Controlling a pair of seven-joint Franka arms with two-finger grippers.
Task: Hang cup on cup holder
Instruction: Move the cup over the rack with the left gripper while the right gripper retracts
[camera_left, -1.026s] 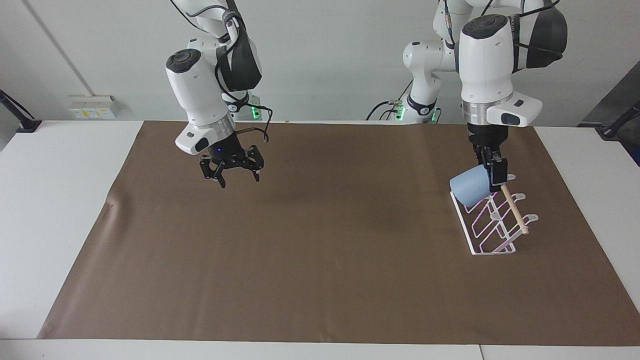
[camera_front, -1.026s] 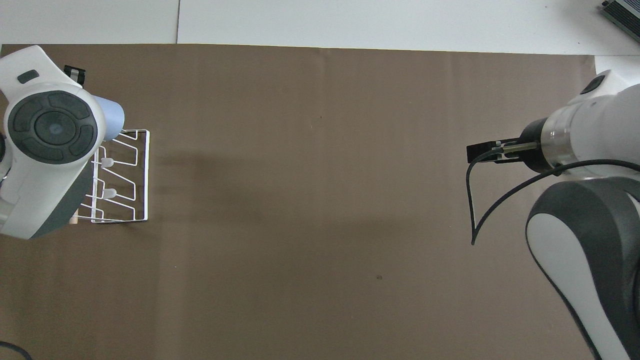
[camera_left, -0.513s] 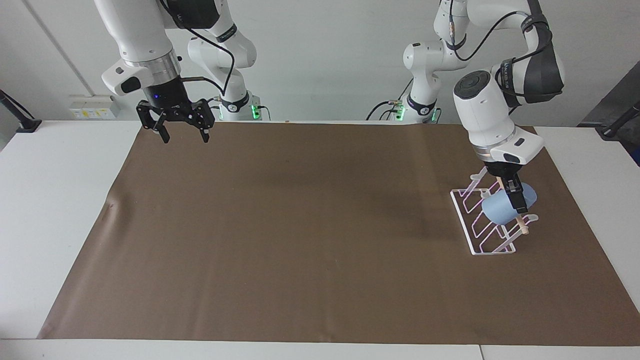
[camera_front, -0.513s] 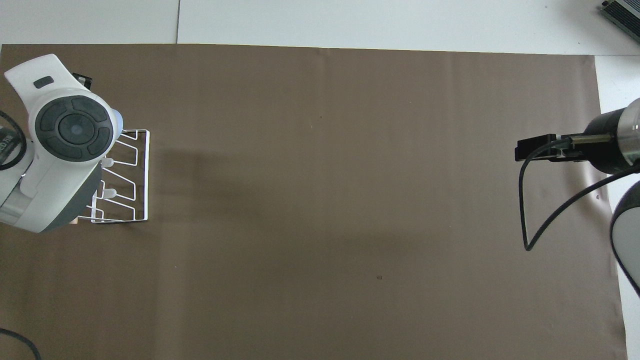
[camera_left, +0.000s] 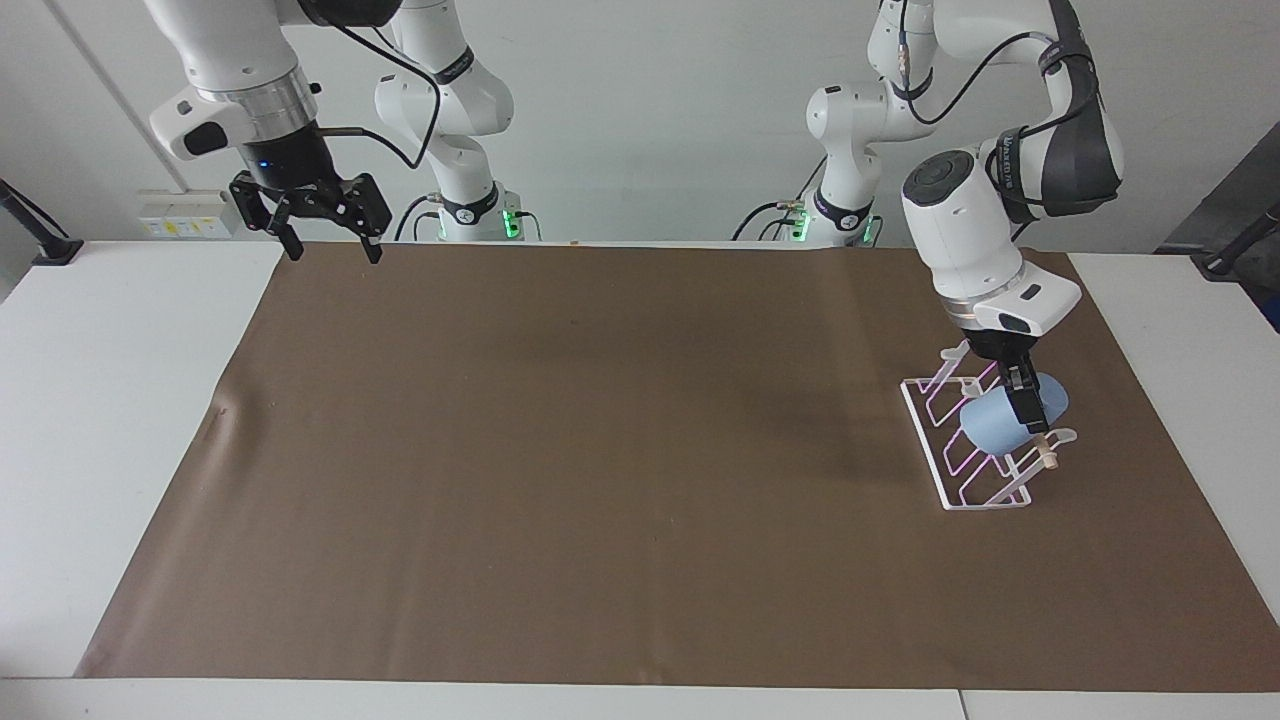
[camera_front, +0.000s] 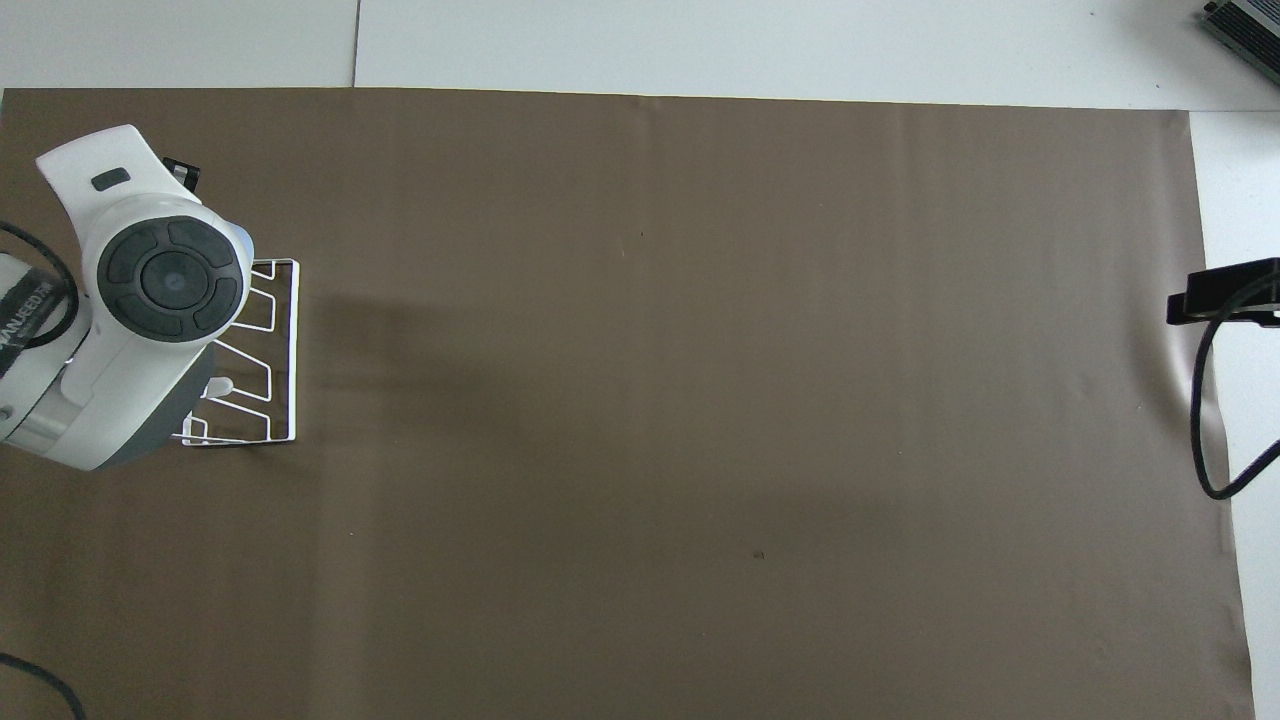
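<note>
White walls back a white worktop (camera_left: 120, 420) whose middle is covered by a brown mat (camera_left: 600, 460). Toward the right arm's end of the worktop, the right gripper (camera_left: 322, 232) hangs raised over the mat's corner nearest the robots, its jaws spread wide with nothing between them; this arm is moving. In the overhead view only the dark edge of that gripper (camera_front: 1225, 290) and a looping black cable (camera_front: 1205, 400) show at the mat's edge. The broad middle of the mat lies bare apart from soft shadows.

Toward the left arm's end stands the cup holder (camera_left: 975, 440), a white wire rack with slanted looped prongs and a light wooden dowel (camera_left: 1045, 452) whose tip shows at its top. The cup (camera_left: 990, 425), pale blue-grey, lies tilted on its side over the rack's prongs, just beside the dowel. The left gripper (camera_left: 1022, 400) reaches down from above with its jaws clenched around the cup's middle. In the overhead view the left arm's wrist covers most of the cup, leaving a thin blue sliver (camera_front: 243, 240) next to the rack (camera_front: 280, 350).
</note>
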